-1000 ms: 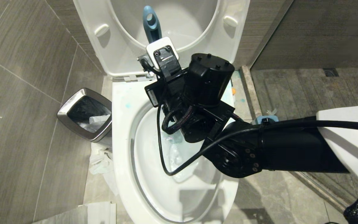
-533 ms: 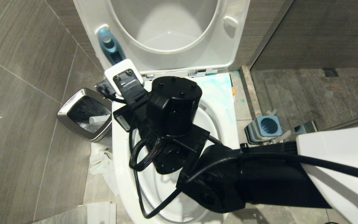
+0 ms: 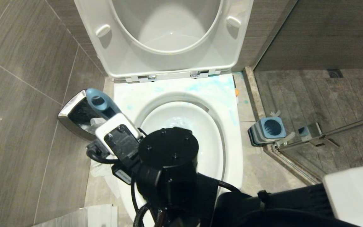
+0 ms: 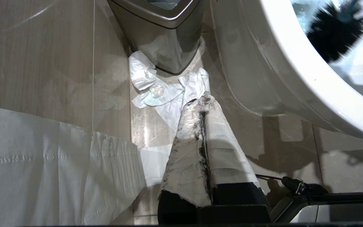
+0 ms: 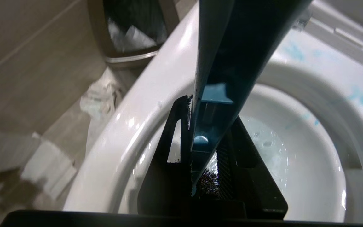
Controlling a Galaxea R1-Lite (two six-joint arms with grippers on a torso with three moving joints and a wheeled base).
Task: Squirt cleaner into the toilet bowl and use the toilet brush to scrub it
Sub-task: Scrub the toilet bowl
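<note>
The white toilet bowl [image 3: 232,142] fills the middle of the head view, with blue smears on its back rim and pale foamy water inside. My right gripper [image 5: 208,110] is shut on the toilet brush's dusty-blue handle [image 5: 219,63] over the bowl's front left. The handle's rounded end [image 3: 101,104] sticks up toward the bin. The dark brush head [image 4: 332,30] is down inside the bowl. My left gripper [image 4: 202,101], wrapped in white tape, hangs shut and holds nothing, low beside the toilet's left side. The cleaner is out of view.
A chrome-rimmed waste bin [image 3: 77,116] stands left of the toilet, with crumpled tissue [image 4: 165,91] on the floor by it. The blue-topped brush holder [image 3: 268,130] sits on the right by the glass shower door's edge [image 3: 310,135]. The seat [image 3: 169,56] is raised.
My right arm has swung from the back of the bowl to its front left with the brush. The handle's end moved from the raised seat to over the bin.
</note>
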